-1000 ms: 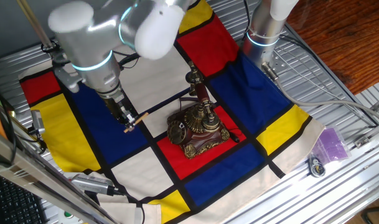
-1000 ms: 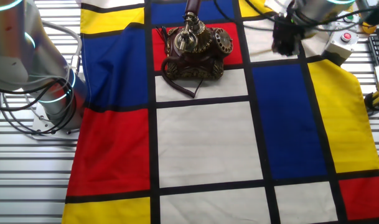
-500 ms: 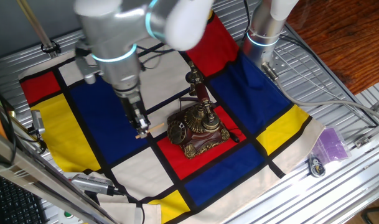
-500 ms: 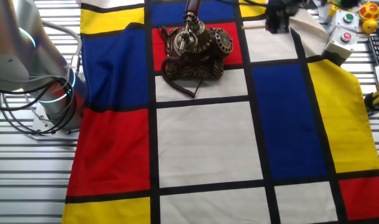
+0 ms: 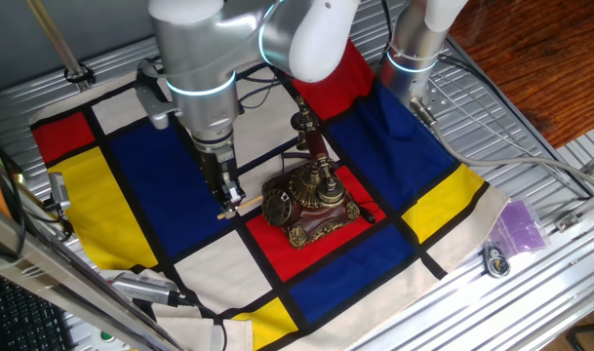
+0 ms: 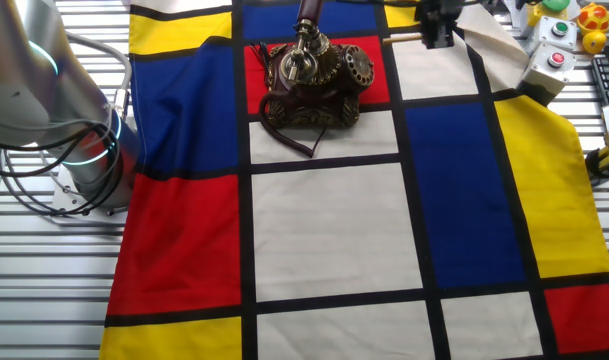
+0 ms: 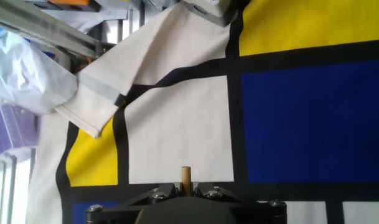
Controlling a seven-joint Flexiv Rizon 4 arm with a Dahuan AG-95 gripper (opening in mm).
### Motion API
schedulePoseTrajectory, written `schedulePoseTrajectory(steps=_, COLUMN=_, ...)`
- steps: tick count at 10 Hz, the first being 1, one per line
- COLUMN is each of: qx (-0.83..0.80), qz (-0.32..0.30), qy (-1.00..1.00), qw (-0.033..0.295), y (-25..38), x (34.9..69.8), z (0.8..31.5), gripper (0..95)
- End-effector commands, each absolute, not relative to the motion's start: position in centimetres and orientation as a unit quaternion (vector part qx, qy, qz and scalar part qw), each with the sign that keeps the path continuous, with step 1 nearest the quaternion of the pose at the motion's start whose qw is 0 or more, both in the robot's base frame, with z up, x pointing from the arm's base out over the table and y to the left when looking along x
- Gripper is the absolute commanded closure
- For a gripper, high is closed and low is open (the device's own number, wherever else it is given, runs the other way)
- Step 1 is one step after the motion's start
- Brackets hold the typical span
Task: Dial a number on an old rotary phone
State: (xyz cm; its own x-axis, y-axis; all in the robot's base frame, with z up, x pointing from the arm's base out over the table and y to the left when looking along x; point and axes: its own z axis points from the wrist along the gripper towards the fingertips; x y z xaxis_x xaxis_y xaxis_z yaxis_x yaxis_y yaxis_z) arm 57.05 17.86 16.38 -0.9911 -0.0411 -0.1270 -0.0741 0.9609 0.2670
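The old rotary phone [image 5: 311,200] stands on a red square of the chequered cloth [image 5: 131,180]. It is dark bronze, with its dial [image 5: 277,207] facing my gripper and its handset on the cradle. It also shows in the other fixed view [image 6: 312,72]. My gripper [image 5: 228,203] hangs just left of the phone, shut on a thin light wooden stick [image 5: 246,201] that points at the dial; a small gap remains. In the other fixed view the gripper [image 6: 436,35] and stick [image 6: 404,38] are right of the phone. In the hand view the gripper [image 7: 186,186] clamps the stick [image 7: 186,174]; the phone is out of view there.
A second arm's base [image 5: 414,49] stands behind the phone at the cloth's edge, also in the other fixed view [image 6: 84,140]. A purple bag [image 5: 519,226] lies off the cloth. A button box [image 6: 552,68] sits near the gripper. Metal rails surround the cloth.
My gripper has carried the stick across the cloth towards the phone, from over the blue square to right beside the dial. The phone has not moved.
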Motion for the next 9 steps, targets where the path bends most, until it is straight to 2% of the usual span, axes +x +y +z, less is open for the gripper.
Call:
schedulePoseTrajectory(steps=1, qx=-0.031, qz=0.136, qy=0.988, qw=0.066, y=17.7, x=56.7, z=16.1, gripper=95.0)
schedulePoseTrajectory(steps=9, qx=-0.032, qz=0.135, qy=0.988, qw=0.073, y=18.1, x=55.4, z=14.5, gripper=95.0)
